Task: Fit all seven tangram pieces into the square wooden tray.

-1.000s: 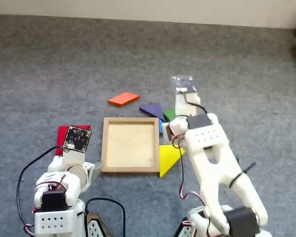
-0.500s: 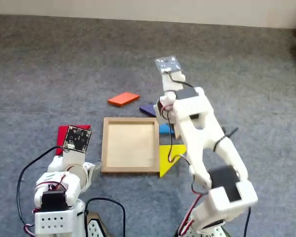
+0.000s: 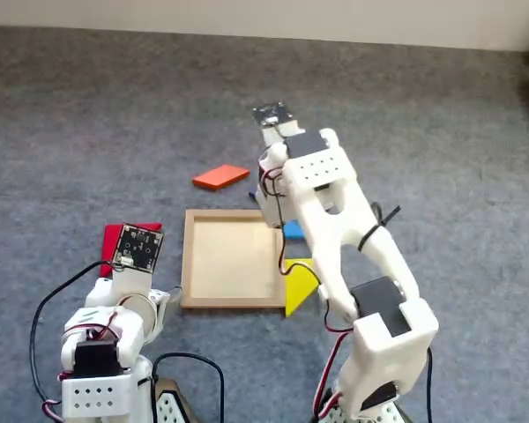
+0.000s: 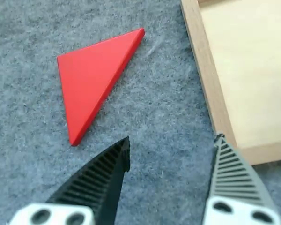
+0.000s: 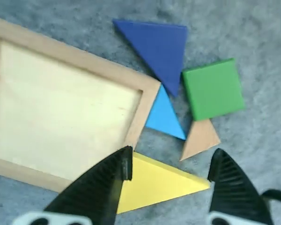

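Wooden tray (image 3: 234, 302) lies bare; left gripper (image 4: 173, 139), spread, near red triangle (image 4: 96, 77) at 9 o'clock; right gripper (image 5: 173, 151), spread, over yellow triangle (image 5: 154, 185).

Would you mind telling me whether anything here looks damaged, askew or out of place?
Nothing stands out: the tray is empty and intact, and the pieces lie flat on the carpet around it.

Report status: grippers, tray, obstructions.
Left gripper open beside red triangle. Right gripper open over yellow triangle. Tray holds no pieces. Light blue triangle sits against tray's outer corner.
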Controlling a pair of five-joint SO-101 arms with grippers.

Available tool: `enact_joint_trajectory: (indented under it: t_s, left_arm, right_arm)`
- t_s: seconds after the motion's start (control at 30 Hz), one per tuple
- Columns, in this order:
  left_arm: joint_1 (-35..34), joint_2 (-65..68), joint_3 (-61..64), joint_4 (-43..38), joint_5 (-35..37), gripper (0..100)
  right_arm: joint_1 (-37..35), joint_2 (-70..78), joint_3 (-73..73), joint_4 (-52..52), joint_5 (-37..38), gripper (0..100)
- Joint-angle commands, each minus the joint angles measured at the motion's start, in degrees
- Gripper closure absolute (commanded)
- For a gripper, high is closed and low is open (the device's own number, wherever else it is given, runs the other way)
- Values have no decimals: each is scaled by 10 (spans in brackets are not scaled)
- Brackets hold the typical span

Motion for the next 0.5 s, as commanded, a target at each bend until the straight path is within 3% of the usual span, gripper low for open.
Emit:
enact_joint_trajectory:
  t_s: [0.0, 0.23, 0.47]
  left_arm:
    - [-9, -22, -29, -3, 3, 720]
    - [-15, -22, -30, -3, 3, 720]
    - [-98, -19, -73, -14, 4, 719]
  right_arm:
    - [-7, -14, -2, 7, -40, 738]
    - [-4, -14, 16, 6, -75, 738]
    - [17, -13, 22, -5, -84, 738]
